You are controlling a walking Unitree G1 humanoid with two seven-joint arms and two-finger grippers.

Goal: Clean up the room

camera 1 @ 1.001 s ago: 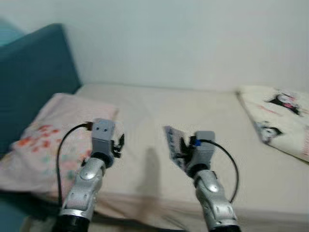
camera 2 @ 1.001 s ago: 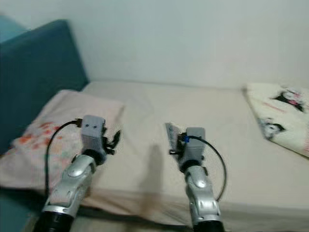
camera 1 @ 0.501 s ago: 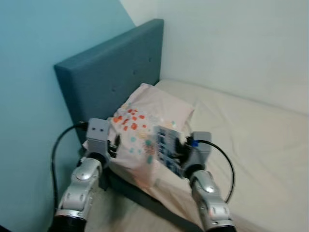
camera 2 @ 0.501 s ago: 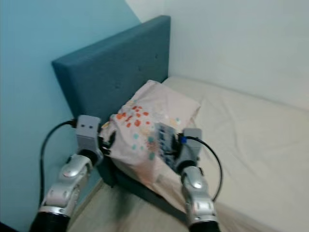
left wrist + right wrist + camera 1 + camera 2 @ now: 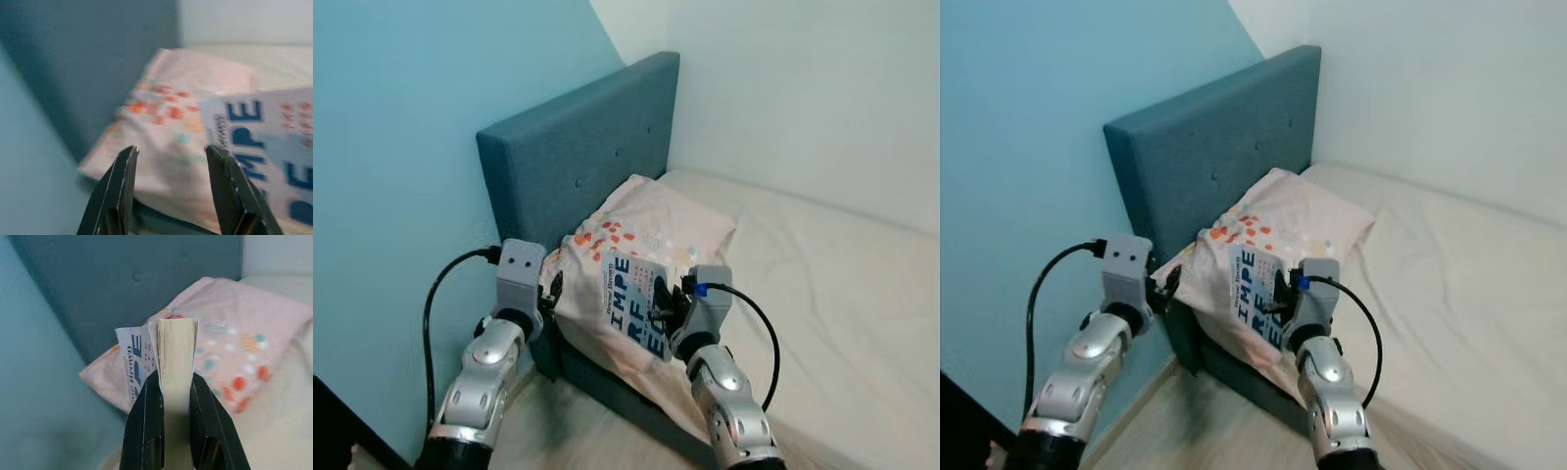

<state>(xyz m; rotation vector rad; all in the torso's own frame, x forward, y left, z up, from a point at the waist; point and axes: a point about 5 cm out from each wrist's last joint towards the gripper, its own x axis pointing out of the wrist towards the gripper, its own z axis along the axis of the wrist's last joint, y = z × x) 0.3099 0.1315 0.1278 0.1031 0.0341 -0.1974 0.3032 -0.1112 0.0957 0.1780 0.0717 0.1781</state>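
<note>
— Paperback book with a white cover and large blue lettering [image 5: 634,319]: where is it seen?

— It is gripped by the right tool [image 5: 175,396], whose two black fingers [image 5: 145,428] are clamped on either side of the cream page block. The book is held upright in the air in front of the pink pillow with orange and teal dots [image 5: 651,233], near the corner of the bed covered by a cream sheet [image 5: 832,294].

— And the left tool?

— The left tool [image 5: 171,152] is held out beside the right one, its fingers [image 5: 119,188] spread apart with nothing between them. Through the gap, the pillow and an edge of the book cover are seen.

— What is shown around them?

— A teal padded headboard with button tufts [image 5: 1219,147] is set behind the pillow, against a light blue wall [image 5: 401,147]. A white wall [image 5: 1449,88] is seen along the far side of the bed. Pale wooden flooring [image 5: 1205,421] is visible below the bed's corner.
</note>
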